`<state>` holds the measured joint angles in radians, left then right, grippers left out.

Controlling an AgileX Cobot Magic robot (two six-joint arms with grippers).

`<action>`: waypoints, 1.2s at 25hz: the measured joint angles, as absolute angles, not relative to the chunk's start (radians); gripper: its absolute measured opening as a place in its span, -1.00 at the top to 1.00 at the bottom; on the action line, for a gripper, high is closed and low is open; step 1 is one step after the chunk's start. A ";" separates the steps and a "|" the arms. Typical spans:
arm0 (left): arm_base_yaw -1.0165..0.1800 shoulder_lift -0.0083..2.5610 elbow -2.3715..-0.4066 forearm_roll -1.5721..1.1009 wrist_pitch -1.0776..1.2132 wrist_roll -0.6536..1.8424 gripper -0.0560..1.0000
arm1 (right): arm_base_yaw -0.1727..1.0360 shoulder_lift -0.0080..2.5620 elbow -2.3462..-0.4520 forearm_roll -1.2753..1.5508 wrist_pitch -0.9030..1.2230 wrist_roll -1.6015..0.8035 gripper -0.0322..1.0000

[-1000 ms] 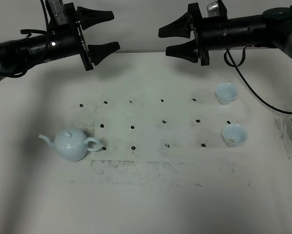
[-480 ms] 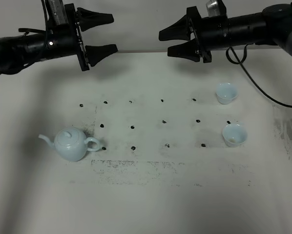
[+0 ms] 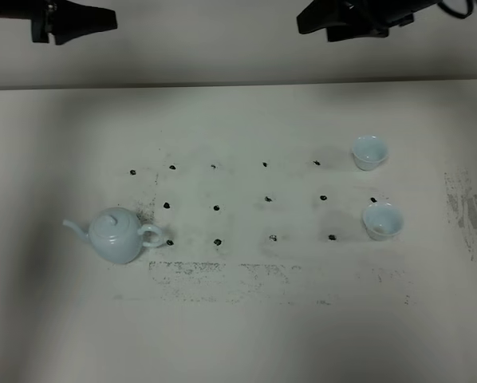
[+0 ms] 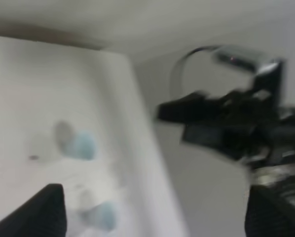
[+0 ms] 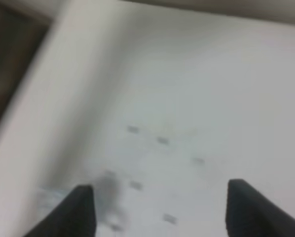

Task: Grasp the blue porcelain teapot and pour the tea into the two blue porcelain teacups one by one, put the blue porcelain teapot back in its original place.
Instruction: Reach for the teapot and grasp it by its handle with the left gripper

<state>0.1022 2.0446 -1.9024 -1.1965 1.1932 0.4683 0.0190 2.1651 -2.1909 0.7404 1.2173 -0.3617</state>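
The blue porcelain teapot [image 3: 119, 234] stands upright on the table at the left, spout pointing left and handle right. The two blue porcelain teacups stand at the right, one farther back [image 3: 369, 152] and one nearer [image 3: 382, 220]. My left gripper [image 3: 79, 19] is at the top left edge, far above the teapot. My right gripper [image 3: 322, 19] is at the top edge, far from the cups. The blurred left wrist view shows open fingers [image 4: 46, 210], both cups [image 4: 81, 145] and the right arm [image 4: 226, 123]. The blurred right wrist view shows open fingers [image 5: 81, 207].
The white table [image 3: 238, 319] carries a grid of small black dots [image 3: 268, 199] in the middle and dark smudges along the front [image 3: 246, 275] and at the right edge [image 3: 466, 207]. Its far edge meets a wall [image 3: 222, 56].
Both arms have pulled up and back to the top edge of the exterior view, and only their tips still show. The teapot and the two cups have not moved.
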 joint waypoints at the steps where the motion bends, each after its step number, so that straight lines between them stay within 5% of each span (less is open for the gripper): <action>1: 0.102 2.013 -1.902 -1.151 1.193 0.461 -0.51 | 0.019 2.133 -2.191 0.672 1.218 -0.340 -0.19; 9: 0.097 1.915 -1.902 -0.878 1.181 0.377 -0.50 | 0.026 1.830 -2.123 0.316 1.219 -0.202 -0.19; 18: 0.097 1.915 -1.902 -0.769 1.131 0.369 -0.50 | 0.028 1.365 -1.616 0.027 1.224 -0.104 -0.19; 30: 0.097 1.970 -1.902 -0.704 1.084 0.368 -0.50 | 0.028 0.603 -0.952 0.013 1.106 -0.042 -0.19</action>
<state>0.0970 1.9698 -1.9015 -0.7038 1.0835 0.3679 0.0275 0.6033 -0.9524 0.0131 1.1057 -0.0421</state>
